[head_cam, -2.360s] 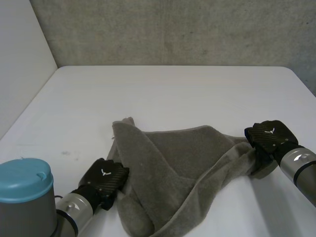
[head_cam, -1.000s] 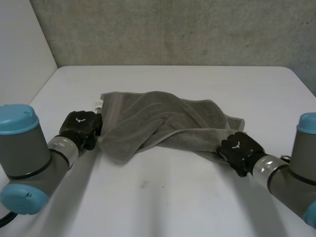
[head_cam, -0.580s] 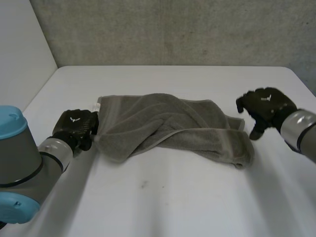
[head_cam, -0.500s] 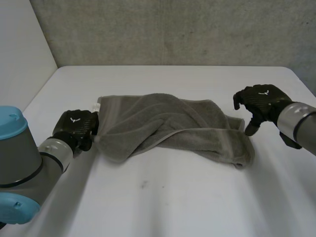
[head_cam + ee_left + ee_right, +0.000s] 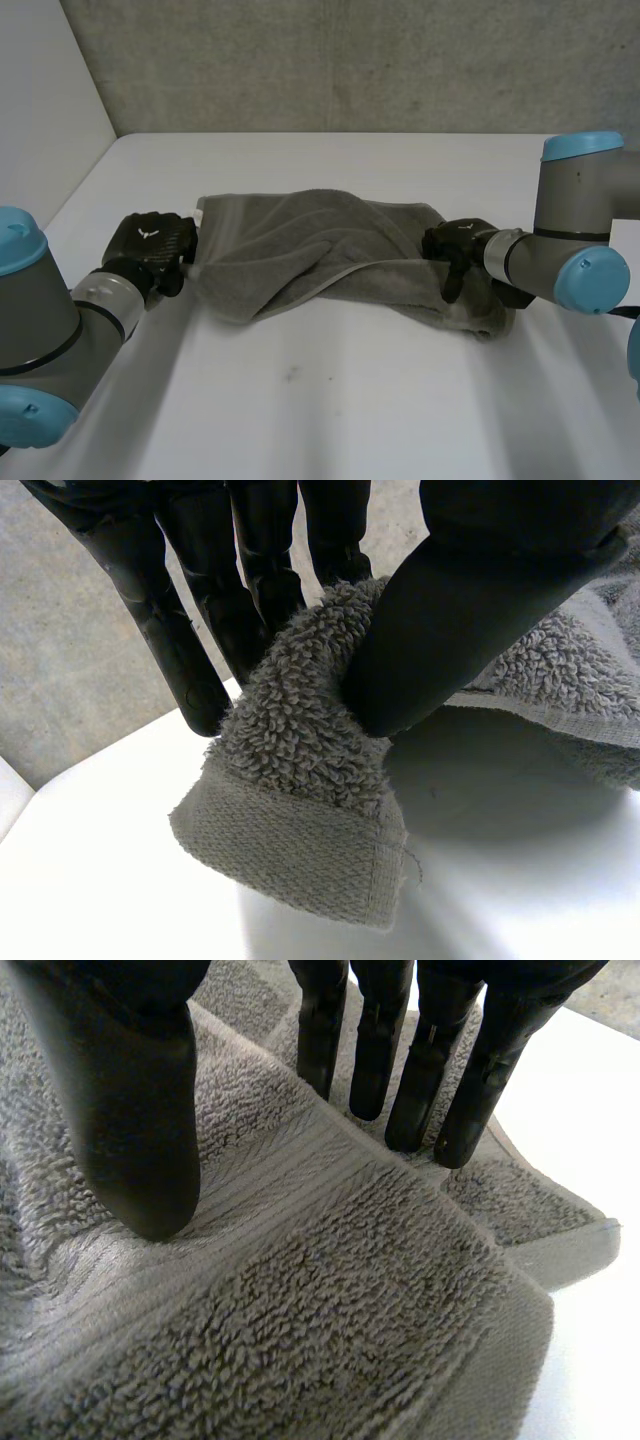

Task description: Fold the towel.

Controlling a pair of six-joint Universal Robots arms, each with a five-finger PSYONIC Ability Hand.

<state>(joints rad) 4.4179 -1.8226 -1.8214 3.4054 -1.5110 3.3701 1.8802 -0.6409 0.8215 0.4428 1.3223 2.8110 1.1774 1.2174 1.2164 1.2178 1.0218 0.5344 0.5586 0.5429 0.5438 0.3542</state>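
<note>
White table point(image 5: 330, 400), grey wall point(image 5: 350, 60)

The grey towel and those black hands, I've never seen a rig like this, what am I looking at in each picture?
It's a two-armed robot at a white table. The wide picture comes from a head camera looking down; each close-up comes from a wrist camera looking along that hand's palm. A rumpled grey towel lies on the table. The left hand pinches a towel corner between thumb and fingers. The right hand rests straight fingers on the towel's other end, gripping nothing.
</note>
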